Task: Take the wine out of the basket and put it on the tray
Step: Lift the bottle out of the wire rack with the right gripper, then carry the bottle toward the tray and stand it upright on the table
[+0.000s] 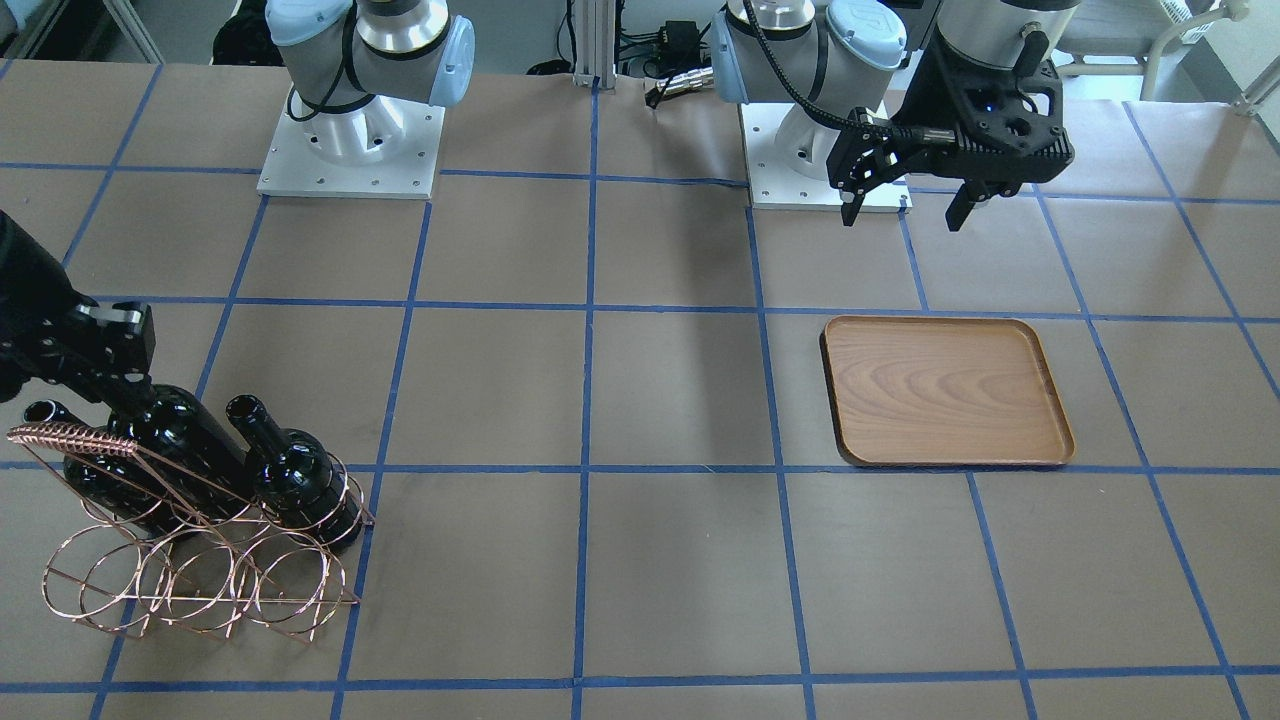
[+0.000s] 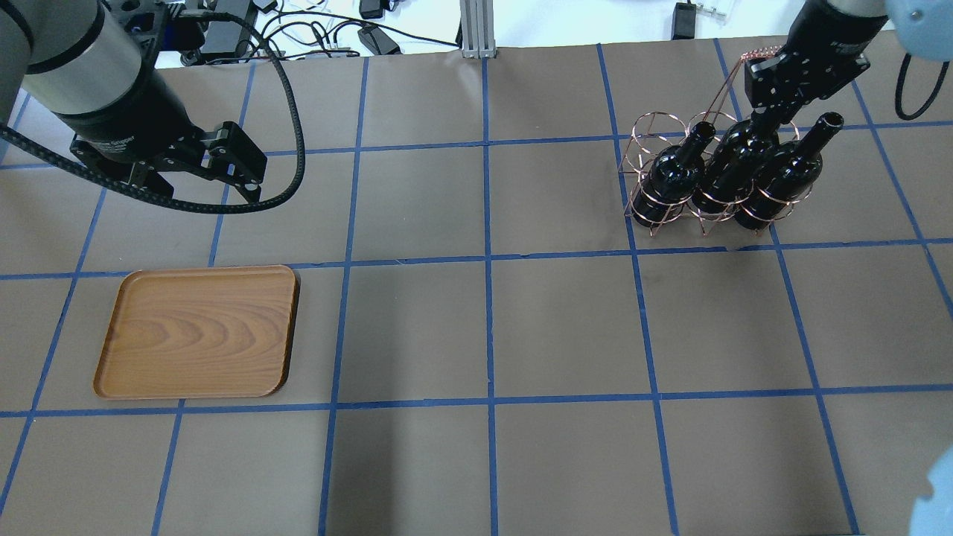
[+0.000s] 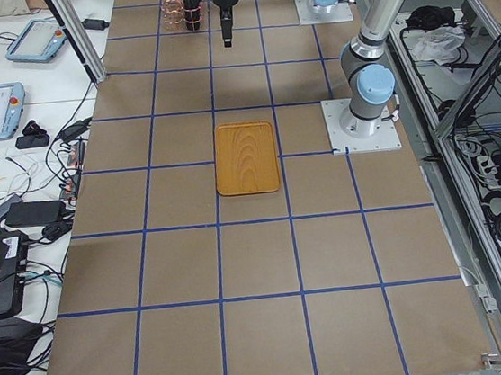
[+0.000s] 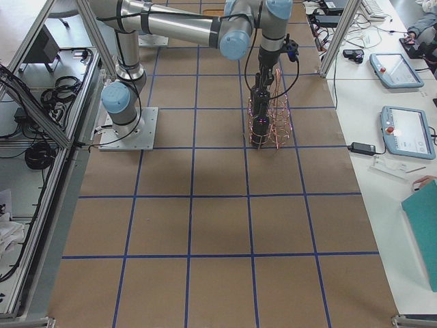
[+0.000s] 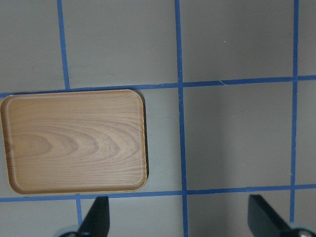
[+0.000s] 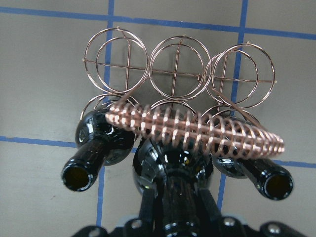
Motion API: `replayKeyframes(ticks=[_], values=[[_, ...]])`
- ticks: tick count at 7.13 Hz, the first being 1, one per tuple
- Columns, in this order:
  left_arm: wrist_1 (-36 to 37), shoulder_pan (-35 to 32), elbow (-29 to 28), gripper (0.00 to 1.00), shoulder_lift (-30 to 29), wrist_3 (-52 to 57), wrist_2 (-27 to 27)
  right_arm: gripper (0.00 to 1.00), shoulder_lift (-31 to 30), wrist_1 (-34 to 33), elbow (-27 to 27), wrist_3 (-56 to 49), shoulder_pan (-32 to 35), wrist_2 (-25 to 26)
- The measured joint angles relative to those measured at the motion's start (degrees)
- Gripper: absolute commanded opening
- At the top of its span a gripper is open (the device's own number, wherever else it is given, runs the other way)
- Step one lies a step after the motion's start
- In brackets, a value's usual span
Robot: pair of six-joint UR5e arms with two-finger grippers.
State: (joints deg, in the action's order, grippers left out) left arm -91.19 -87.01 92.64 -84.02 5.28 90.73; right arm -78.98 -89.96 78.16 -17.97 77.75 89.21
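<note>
Wine (image 2: pixel 726 179), a glossy near-black glass bottle, is standing upright mid-row in the rose-gold wire basket (image 2: pixel 655 134), my right gripper (image 2: pixel 763 119) clamping its neck to draw it out; my left gripper (image 1: pixel 903 215) is waiting open near the brown wooden tray (image 2: pixel 201 331).

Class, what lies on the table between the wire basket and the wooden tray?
Only bare table crossed by blue tape lines separates basket and tray, per the overhead view.
</note>
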Motion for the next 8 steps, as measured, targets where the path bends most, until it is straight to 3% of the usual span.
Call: replayKeyframes(ticks=[2,4,6,8], values=[[0.0,0.0,0.0,1.00,0.0,0.0,0.0,0.00,-6.4,11.0,-4.1,3.2,1.9,0.7],[0.1,0.1,0.0,1.00,0.0,0.0,0.0,0.00,-10.6,16.0,-4.4,14.4,9.7,2.2],[0.2,1.3,-0.1,1.00,0.0,0.1,0.0,0.01,-10.1,14.9,-2.2,32.5,23.1,0.8],[0.2,4.2,-0.3,1.00,0.2,0.2,0.1,0.01,-4.2,6.4,1.0,47.7,35.4,-0.6]])
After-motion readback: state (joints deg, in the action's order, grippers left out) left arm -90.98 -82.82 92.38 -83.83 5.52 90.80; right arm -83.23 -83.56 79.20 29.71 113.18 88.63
